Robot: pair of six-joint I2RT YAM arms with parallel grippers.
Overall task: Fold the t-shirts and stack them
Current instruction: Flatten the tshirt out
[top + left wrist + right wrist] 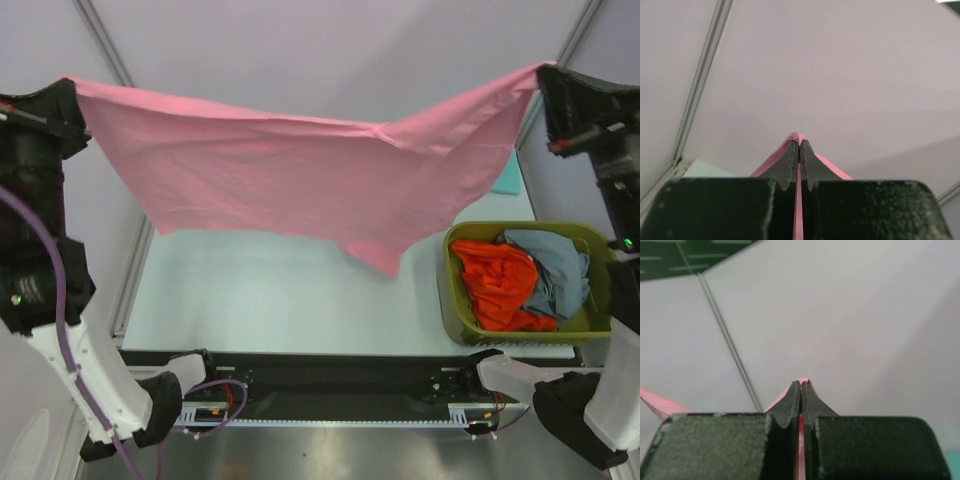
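**Pink t-shirt [300, 180] stretched in the air between left gripper [75, 92] and right gripper [545, 82]**

In the overhead view, the pale table [280, 300] fills the middle ground. An olive-green basket [452, 300] stands on it at 4 o'clock. Inside lie 2 crumpled garments that touch each other: an orange-red t-shirt [505, 285] on the basket's 9 o'clock side and a grey-blue t-shirt [555, 268] on its 3 o'clock side.

Farther back at 3 o'clock, a strip of a teal t-shirt [510, 175] lies flat on the table. Most of it is hidden behind the pink cloth.

The pink t-shirt hangs spread wide above the table, with 1 upper corner held at 10 o'clock and the other at 2 o'clock. Its top edge sags toward the middle. Its lowest fold droops to a point just beside the basket's 10 o'clock corner. Whether that point clears the table cannot be told.

Both wrist views show the same grip. The left gripper's fingers [790, 162] are pressed together on a thin band of pink cloth, with a small fold poking out past their tips. The right gripper's fingers [791, 402] are likewise clamped on pink cloth, with plain wall beyond them.
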